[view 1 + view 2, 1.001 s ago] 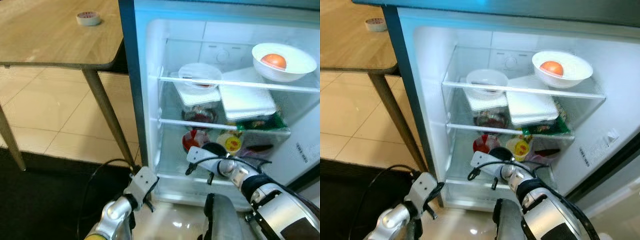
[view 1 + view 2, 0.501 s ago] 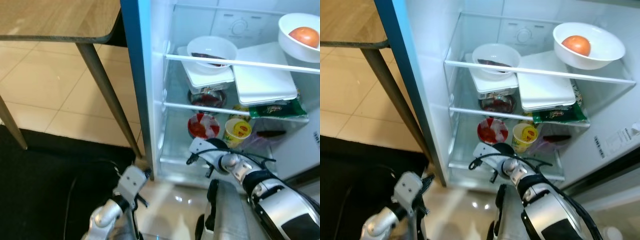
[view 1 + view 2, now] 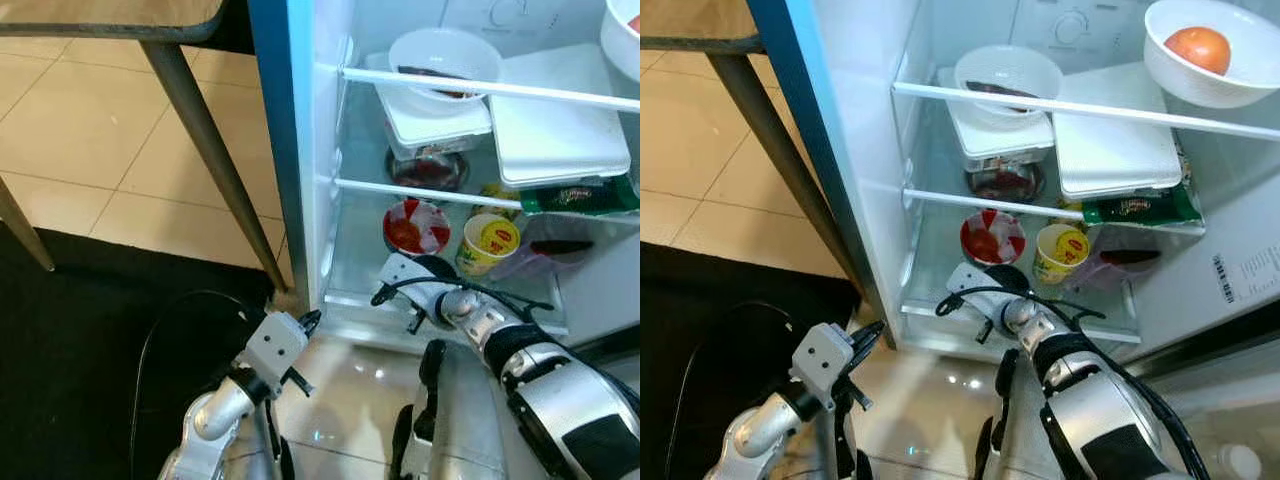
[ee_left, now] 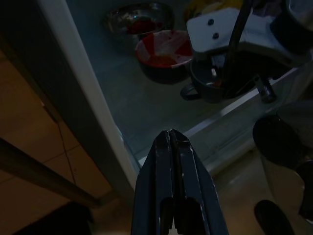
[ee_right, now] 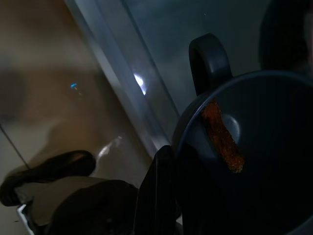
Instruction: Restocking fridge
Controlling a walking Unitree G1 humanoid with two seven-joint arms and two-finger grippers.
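Observation:
The fridge (image 3: pixel 300 150) stands open before me. My right gripper (image 3: pixel 428 298) reaches onto the front of its bottom shelf, shut on the rim of a black mug (image 4: pixel 210 83). The right wrist view shows the mug's handle (image 5: pixel 209 61) and an orange strip (image 5: pixel 222 137) inside the mug. Behind the mug stand a red and white bowl (image 3: pixel 415 225) and a yellow cup (image 3: pixel 490 243). My left gripper (image 4: pixel 171 139) is shut and empty, low at the fridge's front left corner, just outside the shelf edge.
Upper shelves hold a white bowl (image 3: pixel 443 62) on a white box, a flat white container (image 3: pixel 555 130), a metal bowl (image 3: pixel 425 168), a green packet (image 3: pixel 580 195) and a bowl with an orange fruit (image 3: pixel 1205 50). A table leg (image 3: pixel 215 150) and a black mat (image 3: pixel 90 350) lie left.
The camera has tilted down and closer to the lower shelves. My left arm has risen toward the fridge's lower left corner. The right gripper stays on the mug at the bottom shelf.

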